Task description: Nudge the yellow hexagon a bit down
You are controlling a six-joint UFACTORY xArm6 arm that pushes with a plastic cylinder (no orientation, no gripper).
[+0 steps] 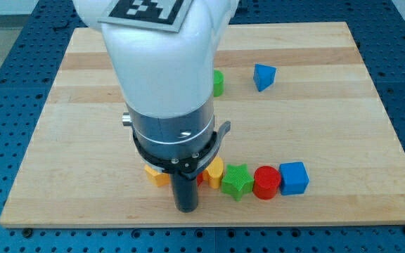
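My tip point(185, 207) rests on the board near the view's bottom, just below a row of blocks. A yellow block point(156, 176), partly hidden by the arm, lies just left of and above the tip. Another yellow block point(214, 171) lies just right of and above the tip, also partly hidden. A sliver of a red block point(200, 177) shows between the rod and that yellow block. The left yellow block is the hexagon.
Right of the tip stand a green star point(237, 181), a red cylinder point(266, 183) and a blue cube point(294, 178) in a row. A green block point(218, 83) and a blue triangular block point(263, 76) lie near the view's top. The arm body point(164, 77) hides the board's middle.
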